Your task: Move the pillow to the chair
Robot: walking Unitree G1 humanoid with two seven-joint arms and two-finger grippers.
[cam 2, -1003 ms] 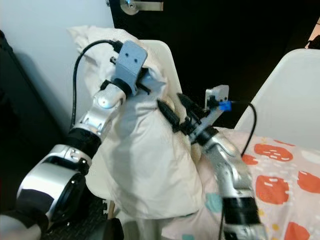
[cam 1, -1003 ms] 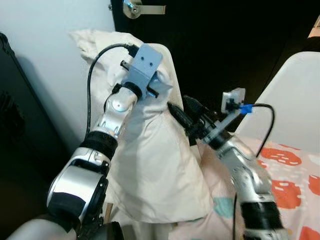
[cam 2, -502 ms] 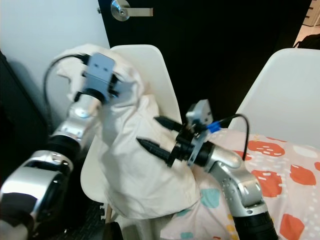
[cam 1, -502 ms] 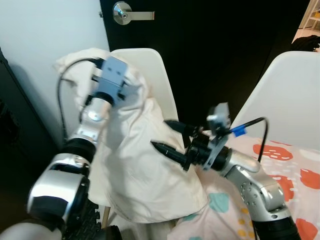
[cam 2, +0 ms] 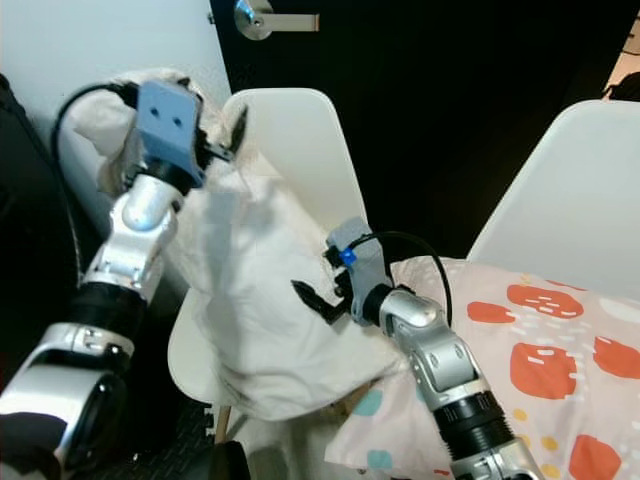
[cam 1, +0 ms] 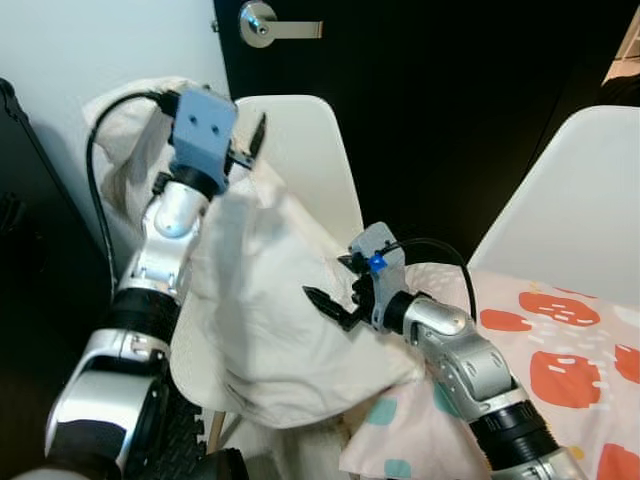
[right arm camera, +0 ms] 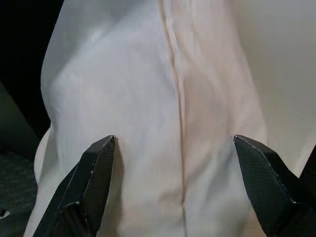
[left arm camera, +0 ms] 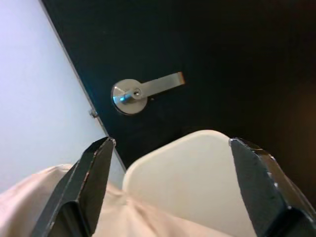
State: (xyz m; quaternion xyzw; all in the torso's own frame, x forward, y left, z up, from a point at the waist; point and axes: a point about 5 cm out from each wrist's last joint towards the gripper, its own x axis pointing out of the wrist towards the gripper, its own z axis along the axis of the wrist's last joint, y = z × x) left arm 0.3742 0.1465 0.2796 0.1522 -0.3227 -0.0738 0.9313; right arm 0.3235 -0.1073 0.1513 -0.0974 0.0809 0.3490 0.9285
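Left wrist view: my left gripper [left arm camera: 168, 192] has its fingers spread wide, holding nothing, just above the top edge of the cream pillow [cam 1: 270, 300]. My right gripper [right arm camera: 175, 192] is also spread wide, aimed at the pillow's seamed face, fingertips close to the cloth (contact cannot be confirmed). The pillow lies on the white chair [cam 1: 310, 150], leaning against its backrest, long axis running from upper left down toward the seat front.
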